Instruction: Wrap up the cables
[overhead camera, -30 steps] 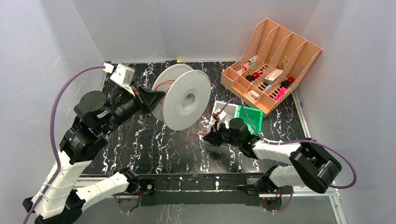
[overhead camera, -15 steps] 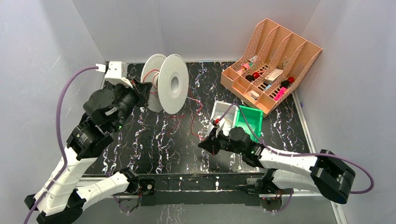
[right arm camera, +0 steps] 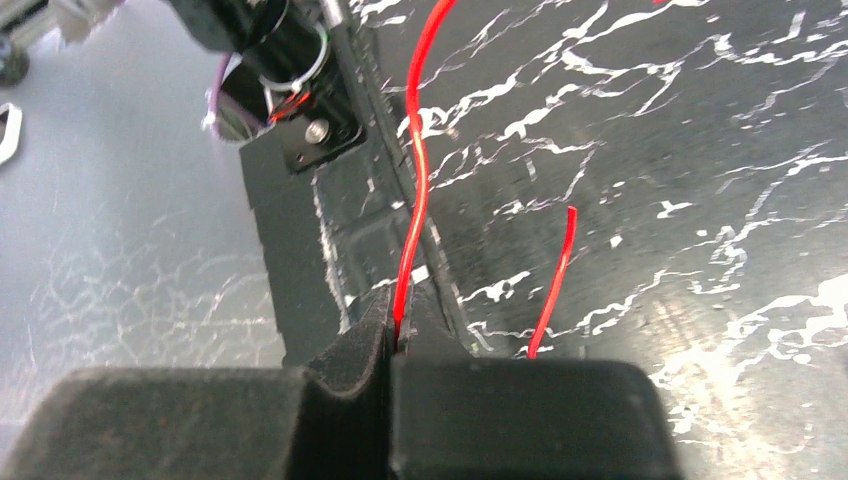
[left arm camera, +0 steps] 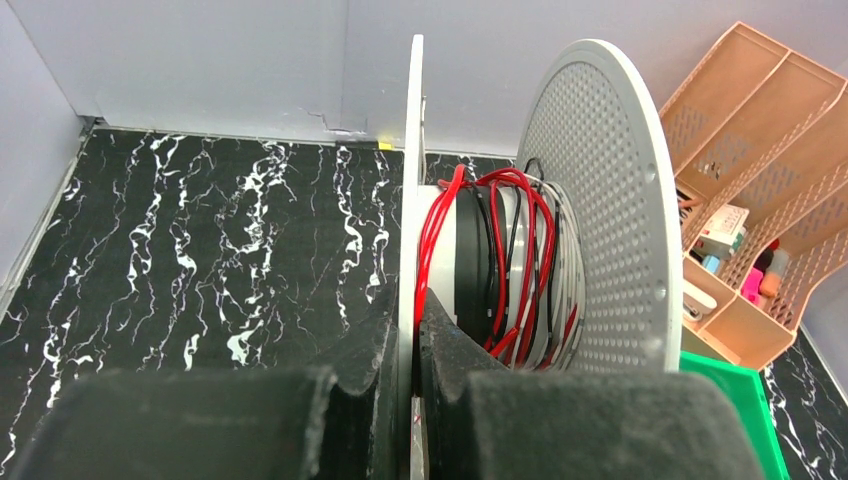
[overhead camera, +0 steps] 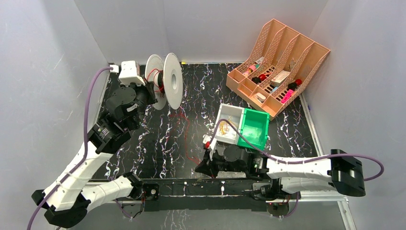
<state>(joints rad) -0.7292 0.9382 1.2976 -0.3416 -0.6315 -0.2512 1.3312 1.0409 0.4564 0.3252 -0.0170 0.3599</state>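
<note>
**Top view:** The left fingers (overhead camera: 152, 95) are closed on the near flange of 1 white spool (overhead camera: 171, 81), held on edge at the far left of the black marbled surface (overhead camera: 143, 143). The red cable (overhead camera: 186, 129) leaves the spool and trails loosely across the surface towards the right fingers (overhead camera: 202, 167), which sit low at the near edge. Well apart on the right are 1 white bin (overhead camera: 229, 120) and 1 green bin (overhead camera: 254, 127), touching each other. Behind them stands 1 peach organiser (overhead camera: 280, 57) with 4 compartments.

**Left wrist view:** The left fingers (left arm camera: 410, 365) pinch the thin flange with no gap showing. The spool (left arm camera: 600, 200) has 2 flanges. Several turns of red cable (left arm camera: 500, 250) already lie on its hub, among a few dark and pale strands.

**Right wrist view:** The right fingers (right arm camera: 396, 335) are fully shut on 1 strand of red cable (right arm camera: 415, 180), which rises out of the pinch. A second red strand (right arm camera: 556, 285) lies free just beside them, so 2 strands show here. I cannot tell whether both belong to 1 length.

The cable looks thread-thin, light and limp. It probably slides easily through a pinch and snags or loops when slack. It is likely best held close to the spool and kept gently taut.
</note>
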